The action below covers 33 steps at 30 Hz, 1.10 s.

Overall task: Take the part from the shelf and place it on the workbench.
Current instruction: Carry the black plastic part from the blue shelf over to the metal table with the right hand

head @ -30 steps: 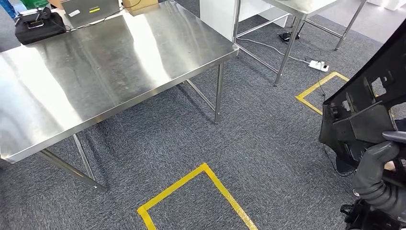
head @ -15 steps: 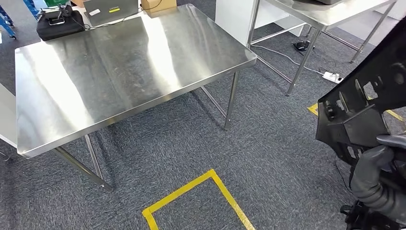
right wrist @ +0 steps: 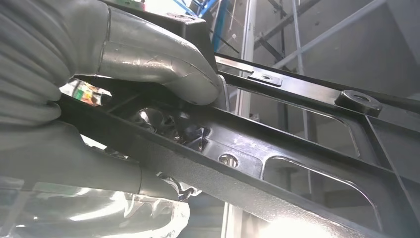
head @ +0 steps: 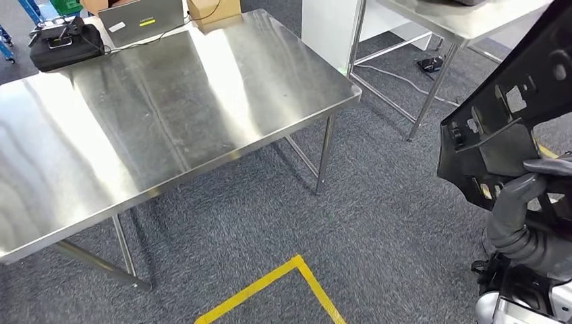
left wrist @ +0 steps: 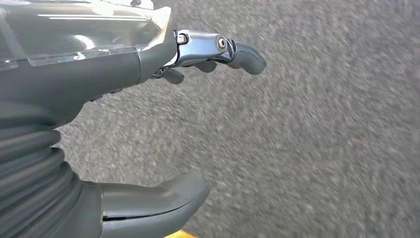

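Now R hand (head: 523,202) grips black part (head: 512,111), off workbench (head: 168,101).

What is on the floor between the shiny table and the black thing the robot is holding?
Just bare grey carpet between the workbench and the black part, seen in the head view.

Workshop: steel workbench (head: 168,101), yellow floor tape (head: 283,283).

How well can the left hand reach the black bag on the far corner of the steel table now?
Probably not yet. The left hand hangs open over the carpet, and the black bag lies at the far corner of the steel table, across its whole top.
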Motion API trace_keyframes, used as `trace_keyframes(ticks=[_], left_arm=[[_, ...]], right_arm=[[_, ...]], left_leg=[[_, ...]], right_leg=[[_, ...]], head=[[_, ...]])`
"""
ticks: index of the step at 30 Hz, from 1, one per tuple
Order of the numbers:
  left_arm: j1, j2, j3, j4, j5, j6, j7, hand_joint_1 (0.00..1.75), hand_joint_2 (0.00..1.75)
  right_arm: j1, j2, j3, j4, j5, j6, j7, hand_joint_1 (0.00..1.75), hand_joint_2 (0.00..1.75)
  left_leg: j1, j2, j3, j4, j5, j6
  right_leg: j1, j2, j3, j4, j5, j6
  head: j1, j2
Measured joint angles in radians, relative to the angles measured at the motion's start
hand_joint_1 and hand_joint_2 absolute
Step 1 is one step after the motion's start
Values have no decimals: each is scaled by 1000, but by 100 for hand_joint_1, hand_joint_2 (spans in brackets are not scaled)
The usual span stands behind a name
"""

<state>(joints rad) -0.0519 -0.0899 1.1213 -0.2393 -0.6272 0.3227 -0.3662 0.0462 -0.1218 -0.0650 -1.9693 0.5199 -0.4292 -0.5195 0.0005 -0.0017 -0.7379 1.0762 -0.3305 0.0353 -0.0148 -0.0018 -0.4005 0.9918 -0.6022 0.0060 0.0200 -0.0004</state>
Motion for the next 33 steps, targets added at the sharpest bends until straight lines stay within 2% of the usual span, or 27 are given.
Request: trace_keyframes(ticks=[1,3,4,5,6,7,8,10,11,12,13,14,15,16,17,19,21,22,24,25,26,27,28,29,30,31,33], left_arm=[[0,1,-1,1,0,1,-2,0,175],[-3,4,-2,2,3,4,-7,0,175],[-7,6,-2,2,4,6,-10,0,175],[-11,6,-1,2,6,6,-13,0,175],[-15,7,-2,2,7,7,-16,0,175],[-19,7,-2,2,8,7,-18,0,175],[-20,6,-3,2,9,7,-19,0,175],[-20,2,-3,3,14,8,-20,0,175],[-19,-1,-3,4,17,9,-20,0,175],[-19,-3,-2,4,19,9,-20,0,175],[-18,-6,-2,5,20,9,-21,0,175],[-18,-7,-1,5,22,9,-22,0,175],[-17,-8,0,5,25,8,-23,0,175],[-17,-8,1,5,29,8,-24,0,175],[-17,-9,3,5,33,7,-24,0,175],[-17,-9,7,5,39,7,-25,0,175],[-18,-10,11,5,41,7,-25,0,175],[-18,-10,11,5,41,7,-26,0,175],[-18,-11,12,5,41,7,-26,0,175],[-18,-11,12,5,41,7,-26,0,175],[-17,-12,14,5,42,7,-25,0,175],[-16,-12,15,5,43,6,-25,0,175],[-16,-12,17,5,44,6,-25,0,175],[-16,-12,19,5,45,6,-25,0,175],[-17,-12,19,5,47,5,-25,0,175],[-18,-12,19,5,49,5,-25,0,175],[-20,-12,20,5,53,3,-25,0,175]], right_arm=[[-4,0,2,7,0,0,1,173,175],[-12,1,7,20,0,-3,2,173,175],[-17,0,9,22,1,-4,2,173,175],[-22,-1,11,24,1,-7,2,173,175],[-29,-2,13,26,0,-9,0,173,175],[-35,-5,14,28,0,-10,-1,173,175],[-38,-7,15,31,-1,-11,-3,173,175],[-40,-10,16,40,-5,-12,-4,173,175],[-39,-10,17,46,-7,-12,-4,173,175],[-39,-10,17,50,-8,-12,-4,173,175],[-40,-10,17,54,-8,-12,-4,173,175],[-41,-10,18,58,-9,-12,-5,173,175],[-42,-10,19,63,-8,-12,-6,173,175],[-44,-10,20,68,-8,-13,-7,173,175],[-47,-10,22,72,-8,-13,-8,173,175],[-55,-9,26,79,-9,-13,-7,173,175],[-65,-9,29,82,-9,-13,-6,173,175],[-69,-9,31,82,-9,-13,-6,173,175],[-75,-9,35,85,-8,-13,-6,173,175],[-77,-8,36,87,-8,-13,-6,173,175],[-78,-8,37,89,-8,-13,-6,173,175],[-78,-8,37,91,-8,-13,-6,173,175],[-79,-8,38,93,-8,-13,-6,173,175],[-80,-7,38,94,-8,-13,-6,173,175],[-82,-7,38,95,-8,-13,-6,173,175],[-85,-7,38,95,-8,-13,-6,173,175],[-90,-7,39,96,-8,-13,-6,173,175]], left_leg=[[-7,1,11,-22,10,9],[-22,2,29,-16,-16,24],[-24,0,45,-29,-28,32],[-24,-2,66,-45,-39,38],[-21,-3,91,-67,-47,44],[-16,-5,117,-89,-54,47],[-14,-6,134,-100,-61,47],[-10,-9,160,-109,-80,43],[-8,-12,172,-110,-91,40],[-6,-15,186,-109,-103,35],[-3,-18,201,-107,-115,29],[-1,-22,210,-105,-128,23],[-1,-25,218,-98,-143,15],[-2,-28,221,-93,-154,8],[-4,-30,220,-88,-163,3],[-5,-30,222,-85,-171,-3],[-2,-22,214,-62,-188,-12],[0,-15,193,-20,-210,-17],[4,-6,116,116,-264,-27],[5,-5,72,181,-282,-29],[7,-4,41,218,-281,-30],[8,-3,29,215,-259,-30],[9,-2,39,170,-218,-27],[10,-1,65,99,-169,-24],[8,0,95,29,-135,-21],[6,0,118,-24,-114,-18],[0,-1,132,-57,-117,-12]], right_leg=[[-1,2,11,-5,-10,7],[-6,5,35,-23,-24,28],[-7,3,55,-38,-32,36],[-7,1,70,-45,-40,40],[-5,0,71,-28,-49,41],[-2,0,49,18,-62,41],[-3,1,1,91,-75,41],[-4,2,-126,237,-86,50],[-6,2,-177,268,-69,61],[-9,2,-206,257,-32,74],[-11,2,-214,209,22,91],[-14,1,-210,138,83,105],[-16,1,-199,76,130,110],[-16,0,-190,34,160,104],[-16,1,-186,15,172,90],[-15,2,-184,19,166,58],[-19,2,-180,18,161,38],[-22,1,-176,16,157,30],[-20,-2,-170,16,149,16],[-19,-3,-168,16,146,13],[-18,-3,-165,16,143,10],[-17,-3,-161,16,139,9],[-17,-2,-155,16,135,10],[-17,-2,-148,16,130,12],[-15,-1,-141,16,126,15],[-12,-1,-137,16,121,20],[-8,0,-136,14,115,31]], head=[[1,0],[-1,0],[-2,0],[-3,0],[-2,0],[-1,0],[-1,0],[0,0],[0,0],[0,0],[0,0],[1,0],[1,0],[1,0],[1,0],[-1,0],[-2,0],[-2,0],[-3,0],[-3,0],[-3,0],[-3,0],[-3,0],[-3,0],[-3,0],[-3,0],[-2,0]])
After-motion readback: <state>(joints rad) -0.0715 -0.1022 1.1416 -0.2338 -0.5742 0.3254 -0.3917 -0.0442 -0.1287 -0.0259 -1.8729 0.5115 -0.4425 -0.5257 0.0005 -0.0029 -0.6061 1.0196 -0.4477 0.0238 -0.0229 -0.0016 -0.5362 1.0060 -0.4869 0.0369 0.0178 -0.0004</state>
